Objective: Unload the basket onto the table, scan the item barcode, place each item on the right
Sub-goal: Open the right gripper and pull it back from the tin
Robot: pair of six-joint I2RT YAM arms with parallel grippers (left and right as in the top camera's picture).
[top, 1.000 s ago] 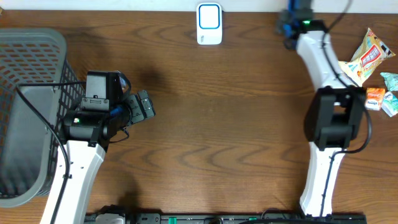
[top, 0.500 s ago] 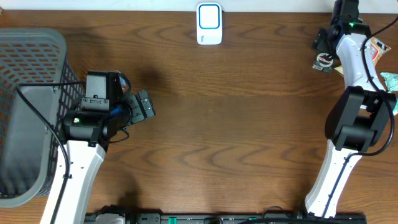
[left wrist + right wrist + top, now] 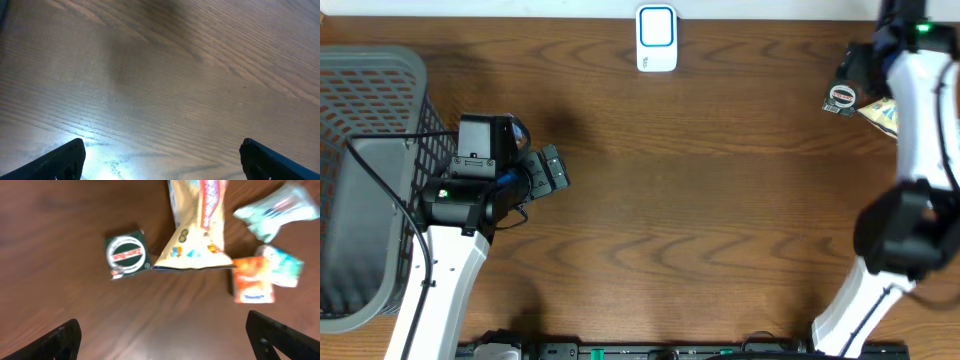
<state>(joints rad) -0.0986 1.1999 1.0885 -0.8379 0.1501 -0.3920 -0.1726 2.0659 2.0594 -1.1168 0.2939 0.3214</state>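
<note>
The white barcode scanner [image 3: 656,38] stands at the table's far edge, in the middle. Items lie at the far right: a dark green square packet [image 3: 127,255] [image 3: 840,97], a yellow snack bag [image 3: 200,230], an orange packet [image 3: 252,280] and teal packets [image 3: 272,212]. My right gripper [image 3: 165,340] hovers open just short of them, nothing between its fingers. The right arm [image 3: 920,90] covers most of the pile from overhead. At the left, my left gripper [image 3: 552,170] [image 3: 162,160] stays open over bare wood, holding nothing.
A grey mesh basket [image 3: 370,80] fills the left edge of the table, right beside the left arm. The brown wooden table top [image 3: 700,200] stretches between the two arms.
The right arm has swung from near the scanner to the far right corner. The dark green packet now lies on the table beside the snack bag. The left arm has not moved.
</note>
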